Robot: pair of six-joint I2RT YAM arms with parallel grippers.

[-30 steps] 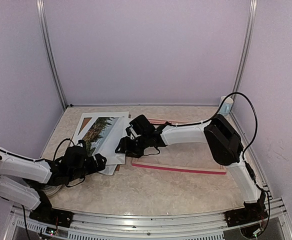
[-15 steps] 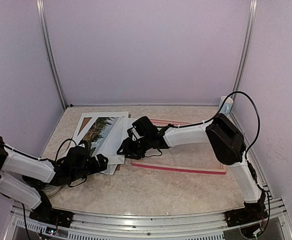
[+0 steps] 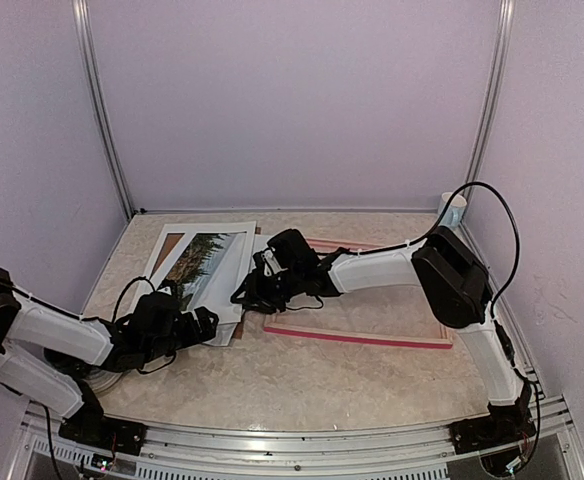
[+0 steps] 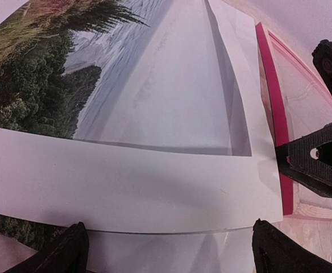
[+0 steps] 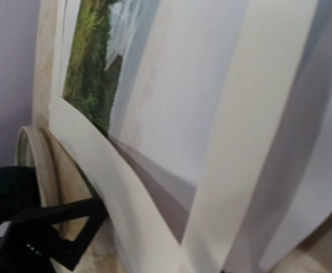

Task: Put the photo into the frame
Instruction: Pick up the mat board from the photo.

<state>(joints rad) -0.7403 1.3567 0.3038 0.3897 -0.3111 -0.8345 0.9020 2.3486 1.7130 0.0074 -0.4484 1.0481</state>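
Observation:
The photo (image 3: 200,262) of green trees and pale sky lies at the back left under a white mat (image 3: 234,262) on a stack of white sheets. The pink-red frame (image 3: 357,338) lies flat to the right. My left gripper (image 3: 210,322) is open at the stack's near edge; in the left wrist view its fingers (image 4: 69,250) stand wide apart either side of the mat (image 4: 126,182), with the photo (image 4: 41,85) beyond. My right gripper (image 3: 244,294) sits at the mat's right edge. Its fingertips are hidden in the right wrist view, where the mat (image 5: 251,142) bows up over the photo (image 5: 89,62).
A brown backing board (image 3: 172,243) shows under the stack's far left corner. A pale cup (image 3: 454,210) stands at the back right corner. A round beige disc (image 5: 32,165) lies beside the left gripper (image 5: 35,227). The frame's left rail (image 4: 271,108) runs just beside the mat.
The right gripper has risen a little at the mat's right edge, and the sheets' near right corner has shifted slightly left. The left gripper has stayed open and almost still.

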